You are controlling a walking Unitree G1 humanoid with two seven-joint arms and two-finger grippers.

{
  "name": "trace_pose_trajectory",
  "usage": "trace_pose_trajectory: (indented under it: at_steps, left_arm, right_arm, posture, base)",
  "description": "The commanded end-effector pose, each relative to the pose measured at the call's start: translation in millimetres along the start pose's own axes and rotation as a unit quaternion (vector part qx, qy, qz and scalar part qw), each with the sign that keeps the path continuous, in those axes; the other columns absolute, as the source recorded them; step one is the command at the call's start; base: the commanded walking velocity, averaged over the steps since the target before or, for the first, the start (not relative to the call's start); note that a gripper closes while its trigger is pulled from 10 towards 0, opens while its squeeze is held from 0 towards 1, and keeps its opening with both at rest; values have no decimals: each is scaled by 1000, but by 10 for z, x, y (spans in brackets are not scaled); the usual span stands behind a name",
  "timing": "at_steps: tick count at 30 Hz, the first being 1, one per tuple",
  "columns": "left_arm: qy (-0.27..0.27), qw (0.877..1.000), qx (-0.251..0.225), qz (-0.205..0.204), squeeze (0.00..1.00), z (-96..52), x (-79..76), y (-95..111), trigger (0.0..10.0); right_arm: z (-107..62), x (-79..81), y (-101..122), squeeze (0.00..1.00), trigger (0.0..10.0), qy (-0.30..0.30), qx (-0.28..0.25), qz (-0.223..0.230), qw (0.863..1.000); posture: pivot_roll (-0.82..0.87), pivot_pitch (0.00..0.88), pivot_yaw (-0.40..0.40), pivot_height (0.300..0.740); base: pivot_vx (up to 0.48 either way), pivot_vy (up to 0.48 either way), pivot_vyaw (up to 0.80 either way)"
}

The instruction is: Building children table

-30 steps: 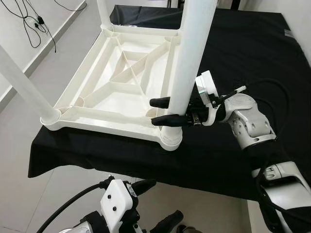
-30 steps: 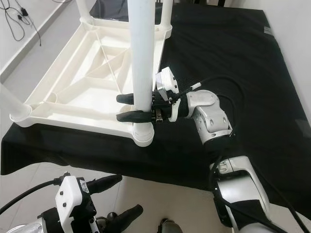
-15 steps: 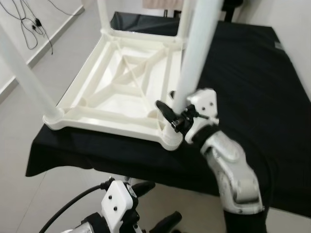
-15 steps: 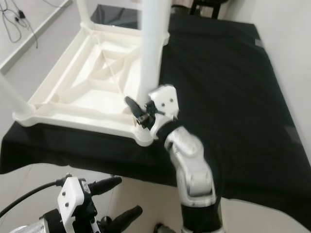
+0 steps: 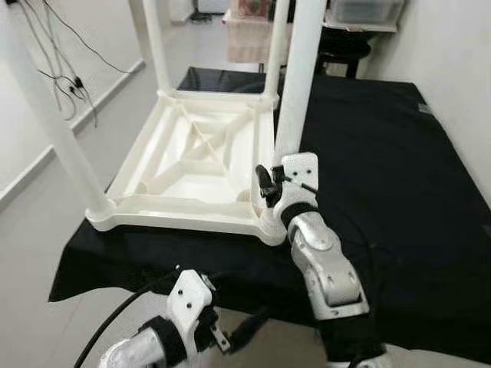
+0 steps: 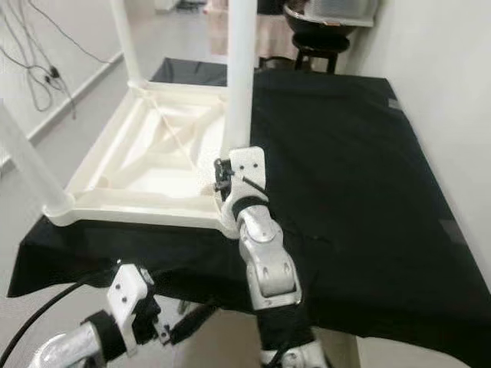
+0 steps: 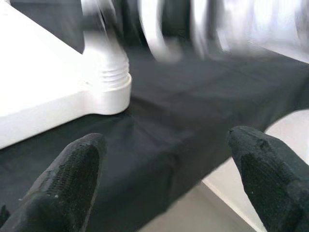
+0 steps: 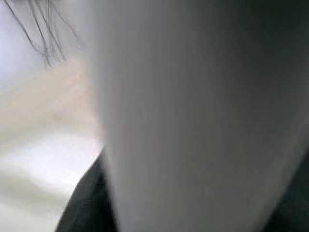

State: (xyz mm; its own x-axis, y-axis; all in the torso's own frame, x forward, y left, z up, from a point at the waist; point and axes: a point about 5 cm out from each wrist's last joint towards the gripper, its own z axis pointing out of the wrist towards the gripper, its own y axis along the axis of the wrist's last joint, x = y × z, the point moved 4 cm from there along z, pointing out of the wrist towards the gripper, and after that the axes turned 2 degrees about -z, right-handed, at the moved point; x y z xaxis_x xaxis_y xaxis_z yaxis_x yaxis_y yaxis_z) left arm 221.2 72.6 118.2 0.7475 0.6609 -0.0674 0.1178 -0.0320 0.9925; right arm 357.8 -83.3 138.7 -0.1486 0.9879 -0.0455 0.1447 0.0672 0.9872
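A white plastic children's table (image 5: 196, 165) is lying upside down on a surface draped in black cloth (image 5: 383, 153), its ribbed underside facing up, with diagonal braces crossing inside a rectangular frame. Four round white legs are rising from its corner sockets. The table is occupying the part of the cloth toward the robot's left, with its near edge running just beside the cloth's front edge.

The right pincer (image 5: 266, 184) is sitting at the base of the near right leg (image 5: 299, 77), beside that corner socket; whether its black fingers are closing on the leg cannot be told. The left pincer (image 7: 164, 169) is hovering near the cloth's front edge, its fingers (image 7: 72, 169) standing spread with nothing between them.

The left wrist view is showing a threaded collar (image 7: 108, 79) where a leg is meeting its corner socket, a detail too small in the eye views. The right wrist view is presenting the leg as a blurred white column (image 8: 193, 116) very close to the lens. The eye views are adding the pale floor (image 5: 46, 230) and cables (image 5: 65, 77) beyond the table's left side.
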Motion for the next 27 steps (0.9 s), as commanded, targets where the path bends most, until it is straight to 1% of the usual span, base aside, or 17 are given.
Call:
trace_pose_trajectory:
  at_steps: [1,6,7,8,9,11,12,13,14,15,16,17,18,20,22,25,27]
  left_arm:
    - [3,1000,6,2,0,4,9,-46,10000]
    - [11,1000,2,9,0,51,68,-69,10000]
    - [14,1000,-1,13,0,69,88,-73,10000]
    - [14,1000,-1,13,0,69,88,-73,10000]
    - [16,1000,-3,15,0,86,103,-77,10000]
    - [19,1000,-7,20,0,113,125,-87,10000]
    - [19,1000,-9,23,0,127,133,-94,10000]
    - [19,1000,-9,23,0,127,133,-94,10000]
    - [20,999,-10,25,0,138,139,-99,10000]
    - [20,999,-10,25,0,138,139,-99,10000]
    - [20,999,-13,27,0,157,146,-103,10000]
    - [20,999,-14,29,0,171,150,-106,10000]
    - [20,999,-14,29,0,171,150,-106,10000]
    - [22,999,-18,33,0,198,161,-106,10000]
    - [22,999,-18,33,0,198,161,-106,10000]
    - [27,999,-23,41,0,234,184,-102,10000]
    - [30,998,-26,42,0,243,195,-95,10000]
  right_arm:
    - [12,-92,-100,1000,10000,-18,26,1,1000]
    - [74,-206,-11,1000,10000,-23,0,11,1000]
    - [118,-234,66,1000,10000,-5,-21,28,999]
    - [118,-234,66,1000,10000,-5,-21,28,999]
    - [151,-247,165,1000,10000,22,-47,42,998]
    - [181,-205,386,1000,10000,101,-98,39,989]
    - [171,-158,471,553,10000,149,-113,27,982]
    - [171,-158,471,553,10000,149,-113,27,982]
    - [160,-129,516,553,10000,179,-121,19,976]
    - [160,-129,516,553,10000,179,-121,19,976]
    - [164,-122,577,0,10000,227,-128,-2,965]
    - [164,-127,617,0,10000,259,-132,-17,957]
    - [164,-127,617,0,10000,259,-132,-17,957]
    - [186,-136,695,0,10000,322,-129,-45,937]
    - [186,-136,695,0,10000,322,-129,-45,937]
    - [250,-74,736,0,10000,384,-111,-73,914]
    - [279,-58,734,0,10000,390,-104,-79,911]
  posture:
    - [35,33,-28,740]
    - [36,9,-36,740]
    - [37,4,-40,740]
    - [37,4,-40,740]
    - [41,0,-44,740]
    - [43,0,-47,740]
    - [45,0,-52,740]
    - [45,0,-52,740]
    - [46,0,-53,740]
    - [46,0,-53,740]
    - [51,0,-63,740]
    - [52,0,-66,740]
    - [52,0,-66,740]
    - [60,0,-79,740]
    - [60,0,-79,740]
    - [76,0,-99,740]
    - [83,0,-106,740]
  base:
    - [0,0,0]
    - [0,0,0]
    - [0,0,0]
    - [0,0,0]
    - [0,0,0]
    - [0,0,0]
    - [0,0,0]
    - [0,0,0]
    - [0,0,0]
    - [0,0,0]
    - [0,0,0]
    - [0,0,0]
    - [0,0,0]
    - [0,0,0]
    - [0,0,0]
    - [0,0,0]
    - [0,0,0]
